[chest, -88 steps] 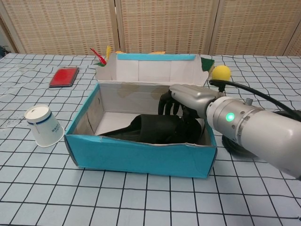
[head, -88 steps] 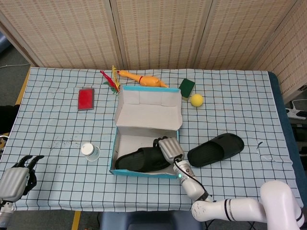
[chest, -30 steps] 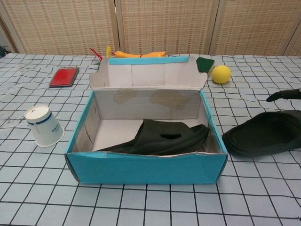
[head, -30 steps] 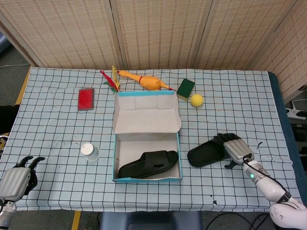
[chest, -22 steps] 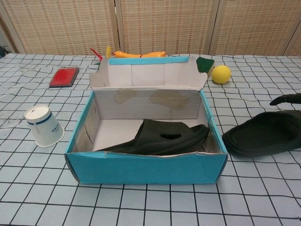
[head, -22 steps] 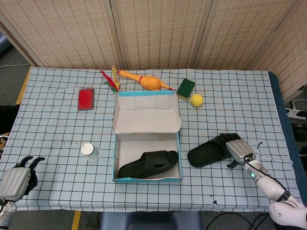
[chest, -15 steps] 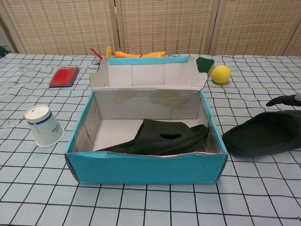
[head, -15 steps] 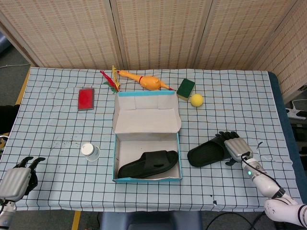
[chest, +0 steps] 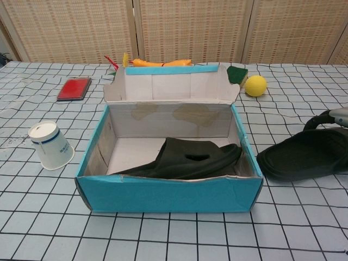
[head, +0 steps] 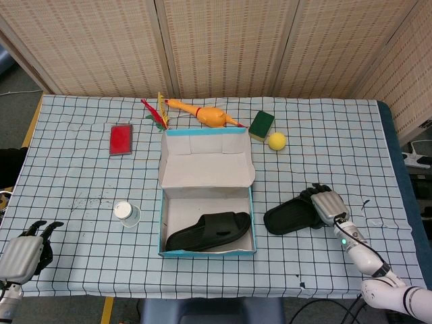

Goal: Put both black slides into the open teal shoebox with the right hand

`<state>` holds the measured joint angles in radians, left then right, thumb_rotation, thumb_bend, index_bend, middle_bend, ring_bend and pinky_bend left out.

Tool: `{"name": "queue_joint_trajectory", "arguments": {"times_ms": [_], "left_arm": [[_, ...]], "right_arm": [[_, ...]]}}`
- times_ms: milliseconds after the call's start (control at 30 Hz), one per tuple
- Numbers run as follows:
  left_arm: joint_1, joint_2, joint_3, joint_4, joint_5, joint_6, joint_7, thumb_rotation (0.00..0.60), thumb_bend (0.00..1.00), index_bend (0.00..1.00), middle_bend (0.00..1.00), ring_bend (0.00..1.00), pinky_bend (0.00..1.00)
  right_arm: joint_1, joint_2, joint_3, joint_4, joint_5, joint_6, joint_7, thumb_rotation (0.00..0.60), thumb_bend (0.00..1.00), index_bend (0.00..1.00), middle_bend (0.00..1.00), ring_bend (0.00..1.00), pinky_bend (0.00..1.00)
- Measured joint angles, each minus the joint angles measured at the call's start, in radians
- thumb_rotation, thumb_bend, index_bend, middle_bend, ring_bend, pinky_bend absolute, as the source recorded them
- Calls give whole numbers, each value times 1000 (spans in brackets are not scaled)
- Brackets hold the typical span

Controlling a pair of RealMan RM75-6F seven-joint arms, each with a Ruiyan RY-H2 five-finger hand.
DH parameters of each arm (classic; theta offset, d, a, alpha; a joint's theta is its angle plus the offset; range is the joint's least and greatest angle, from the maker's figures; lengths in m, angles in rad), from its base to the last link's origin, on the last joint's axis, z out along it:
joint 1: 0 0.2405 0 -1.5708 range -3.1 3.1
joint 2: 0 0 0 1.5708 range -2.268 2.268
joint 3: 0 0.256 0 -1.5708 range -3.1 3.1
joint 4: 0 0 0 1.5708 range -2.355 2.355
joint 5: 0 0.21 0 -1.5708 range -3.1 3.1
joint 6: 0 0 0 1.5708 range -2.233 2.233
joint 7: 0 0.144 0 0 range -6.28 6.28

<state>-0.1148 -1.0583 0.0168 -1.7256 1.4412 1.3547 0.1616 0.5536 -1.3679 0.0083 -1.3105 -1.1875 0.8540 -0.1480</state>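
The open teal shoebox [head: 162, 223] stands at the table's middle, its lid tipped back; in the chest view its front wall [chest: 168, 194] faces me. One black slide [head: 209, 231] lies inside it [chest: 190, 157]. The other black slide [head: 290, 217] lies flat on the cloth just right of the box [chest: 302, 156]. My right hand [head: 327, 204] sits on that slide's right end, its fingers [chest: 318, 120] curled down over the far edge. My left hand [head: 23, 253] rests at the table's near left corner, holding nothing.
A white paper cup [head: 125, 213] lies left of the box [chest: 50, 145]. Behind the box are a red case [head: 121, 139], a rubber chicken [head: 202, 113], a green sponge [head: 262, 124] and a yellow ball [head: 277, 141]. The table's right edge lies beyond my right hand.
My right hand left the box with the first slide in it, moved right to the second slide, and its fingers have now curled down over it. The left hand stayed put.
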Motion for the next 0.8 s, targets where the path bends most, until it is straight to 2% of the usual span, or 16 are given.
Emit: {"name": "queue_joint_trajectory", "arguments": {"times_ms": [167,233,333,533,667,800], "left_arm": [[0,0,0,0,-3,-1,0,600,367,220,64,156,414],[0,1,0,0,-4,-1,0,600,367,220,64,157,414],[0,1,0,-1,-4,-2,0,600,366,220,64,156,414],[-1,0,0,-1,-6,-4,4,600,368,220,64,156,415],[-2,-2,2,-3,-5,-5,9,600,367,220,65,156,414],[-1,-2,3,-3,-4,-4,12,600,367,220,65,156,415]], "right_arm": [[-18,-3,14,-5,-13,54,5,600,49,549,474,325,358],[-28,2,19,-17,-20,87,2,600,49,583,504,356,383],[-51,11,32,-49,-26,165,-24,600,49,587,513,360,385],[-116,19,63,-152,-50,428,-197,600,49,621,541,388,414],[-164,29,75,-287,-128,622,-333,600,50,622,556,405,438],[-184,27,82,-373,-245,696,-362,600,49,623,558,407,441]]}}
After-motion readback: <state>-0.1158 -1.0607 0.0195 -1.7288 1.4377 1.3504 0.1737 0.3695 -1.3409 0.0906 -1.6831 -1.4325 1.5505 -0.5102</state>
